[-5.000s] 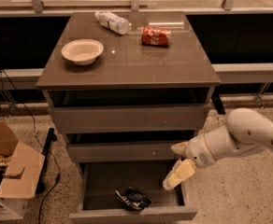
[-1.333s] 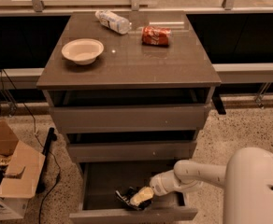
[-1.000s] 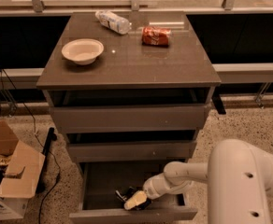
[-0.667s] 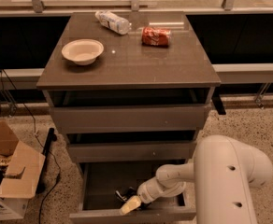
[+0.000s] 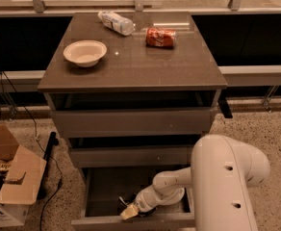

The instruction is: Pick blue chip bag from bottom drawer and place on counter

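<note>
Reaching down into the open bottom drawer (image 5: 104, 191), the end effector (image 5: 130, 211) sits low near the front edge, right at the blue chip bag (image 5: 124, 200). Only a dark crinkled corner of the bag shows beside it. Is it clamped on the foil or apart? Cannot tell from here.

The step in hand looks like the grasp. It wants a firm bite on a fold, since slick foil can slip, then a straight lift to clear the drawer front and the middle drawer (image 5: 131, 155) before swinging up to the desk (image 5: 131, 69). The bare stretch in front of the bowl (image 5: 85, 53), bottle (image 5: 115, 22) and red can (image 5: 160, 37) looks the safest landing spot.
</note>
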`<act>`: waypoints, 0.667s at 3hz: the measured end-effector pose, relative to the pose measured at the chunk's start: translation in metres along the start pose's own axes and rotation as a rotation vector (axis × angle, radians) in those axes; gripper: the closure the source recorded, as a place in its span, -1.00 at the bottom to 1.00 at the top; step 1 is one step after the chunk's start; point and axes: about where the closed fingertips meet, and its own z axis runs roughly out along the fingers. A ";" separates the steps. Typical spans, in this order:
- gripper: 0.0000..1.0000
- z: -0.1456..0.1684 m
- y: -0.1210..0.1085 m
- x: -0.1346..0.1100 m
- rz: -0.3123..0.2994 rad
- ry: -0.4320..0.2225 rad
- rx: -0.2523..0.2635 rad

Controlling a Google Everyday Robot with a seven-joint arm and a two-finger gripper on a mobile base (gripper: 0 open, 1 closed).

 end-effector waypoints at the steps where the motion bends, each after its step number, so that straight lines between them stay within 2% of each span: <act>1: 0.23 0.008 0.000 0.002 0.007 0.006 -0.003; 2: 0.69 0.014 -0.006 0.008 0.027 0.012 0.003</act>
